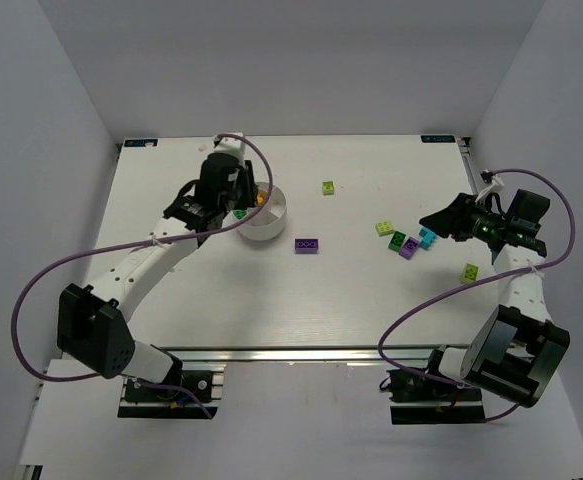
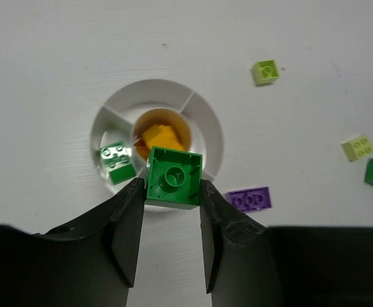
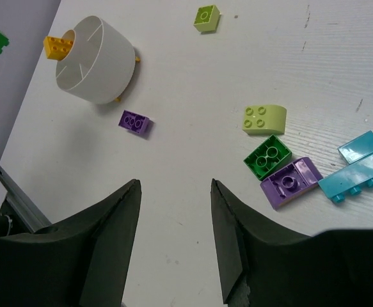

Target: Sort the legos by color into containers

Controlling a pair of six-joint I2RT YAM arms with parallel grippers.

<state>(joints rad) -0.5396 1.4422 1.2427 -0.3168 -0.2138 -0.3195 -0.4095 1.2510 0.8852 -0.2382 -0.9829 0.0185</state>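
My left gripper is shut on a dark green brick and holds it above the near rim of the round white dish. The dish's central well holds an orange-yellow brick. Its left wedge holds another dark green brick. In the top view the left gripper is at the dish's left side. My right gripper is open and empty above bare table, near a cluster: a lime brick, a dark green brick, a purple brick and a cyan brick.
A flat purple brick lies just right of the dish. A lime brick lies farther back, and another lime brick lies near the right arm. The right gripper hovers by the cluster. White walls enclose the table.
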